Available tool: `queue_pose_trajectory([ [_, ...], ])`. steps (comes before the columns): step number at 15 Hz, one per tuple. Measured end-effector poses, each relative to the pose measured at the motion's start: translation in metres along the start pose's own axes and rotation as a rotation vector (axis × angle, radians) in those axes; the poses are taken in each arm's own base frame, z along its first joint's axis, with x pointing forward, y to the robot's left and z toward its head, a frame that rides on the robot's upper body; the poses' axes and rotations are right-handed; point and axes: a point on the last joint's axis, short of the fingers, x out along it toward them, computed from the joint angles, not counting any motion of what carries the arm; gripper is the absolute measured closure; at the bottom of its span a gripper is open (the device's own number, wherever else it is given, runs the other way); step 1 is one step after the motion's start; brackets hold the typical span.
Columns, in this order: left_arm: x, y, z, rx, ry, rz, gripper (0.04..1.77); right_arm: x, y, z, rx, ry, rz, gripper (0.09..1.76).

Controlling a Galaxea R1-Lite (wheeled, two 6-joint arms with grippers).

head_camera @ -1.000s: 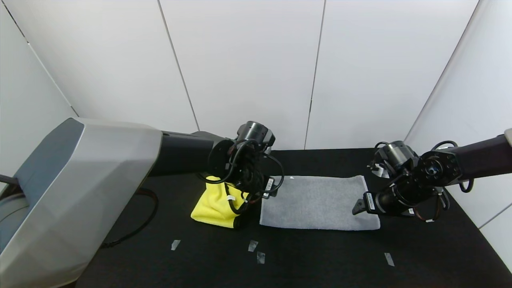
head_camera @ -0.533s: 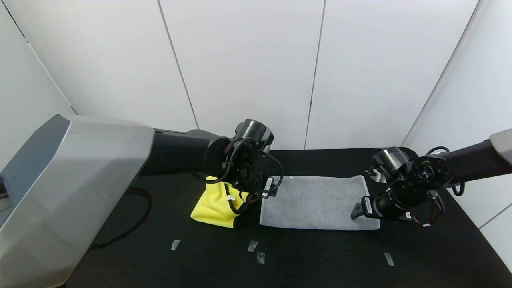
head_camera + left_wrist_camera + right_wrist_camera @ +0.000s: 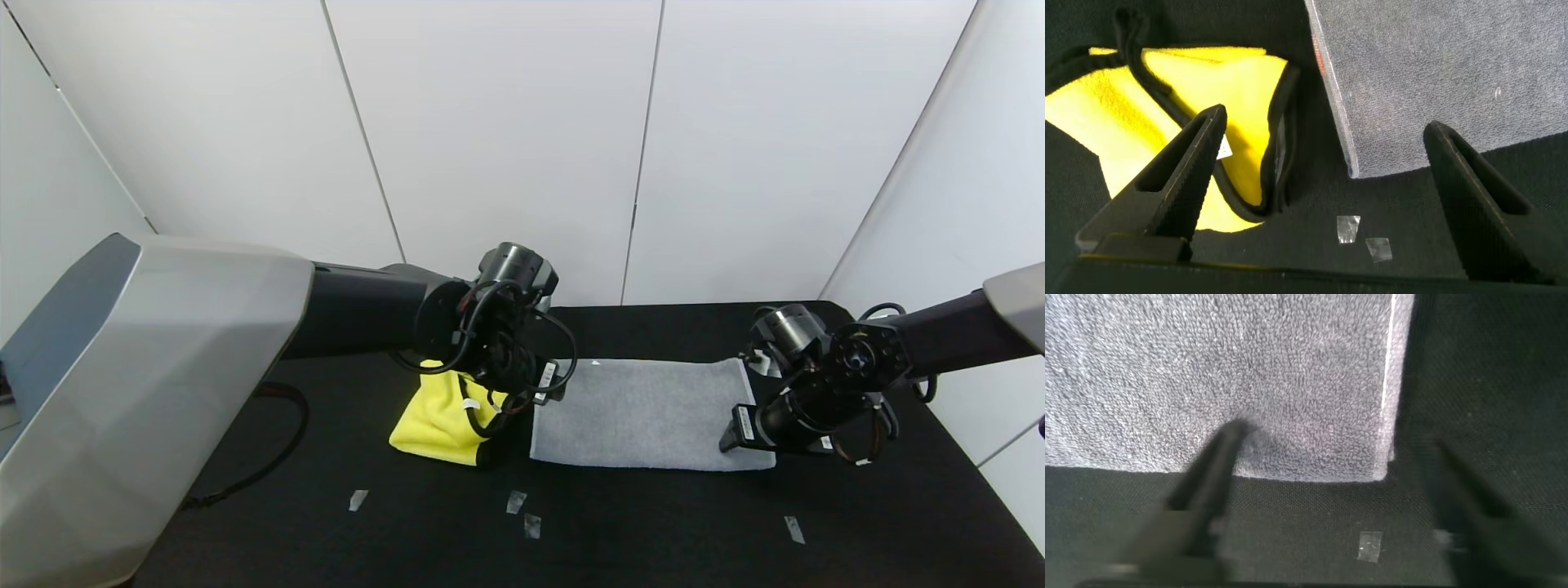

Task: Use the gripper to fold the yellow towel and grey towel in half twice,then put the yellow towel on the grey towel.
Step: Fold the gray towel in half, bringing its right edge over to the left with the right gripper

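While the grey towel (image 3: pixel 649 414) lies flat as a folded rectangle in the middle of the black table (image 3: pixel 653 531), the yellow towel (image 3: pixel 437 420) sits rumpled just beside its left edge, apart from it by a narrow strip of table. The left gripper (image 3: pixel 1323 171) hangs over that strip with its fingers spread wide, one finger (image 3: pixel 1180 184) above the yellow towel, the other (image 3: pixel 1466 192) above the grey one, holding nothing. The right gripper (image 3: pixel 1327 469) is low at the grey towel's near right corner, jaws apart and straddling that corner: one finger (image 3: pixel 1212 478) presses on the terry, the other (image 3: pixel 1454 494) is over bare table just past the hem. Small tape bits (image 3: pixel 522 510) lie near the table's front edge.
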Motion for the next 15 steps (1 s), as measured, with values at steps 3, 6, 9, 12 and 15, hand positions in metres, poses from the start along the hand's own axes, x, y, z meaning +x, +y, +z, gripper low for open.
queue_pose_trajectory([
  [3, -0.001, 0.001, 0.000, -0.001, 0.001, 0.001, 0.10, 0.001, 0.002, 0.000, -0.004, 0.001, 0.001, 0.93],
  [6, -0.002, 0.001, 0.000, -0.003, -0.002, 0.002, 0.10, 0.001, 0.002, 0.000, -0.004, 0.001, 0.002, 1.75],
  [9, -0.003, 0.001, -0.001, -0.002, -0.001, 0.001, 0.10, 0.000, 0.002, 0.000, -0.006, 0.000, 0.004, 1.71],
  [12, -0.005, 0.002, -0.001, -0.002, 0.000, 0.002, 0.09, -0.004, 0.001, 0.000, -0.010, -0.002, 0.001, 1.71],
  [15, -0.007, 0.004, 0.000, -0.005, -0.004, 0.003, 0.09, -0.010, -0.003, 0.000, -0.029, -0.026, -0.062, 1.71],
])
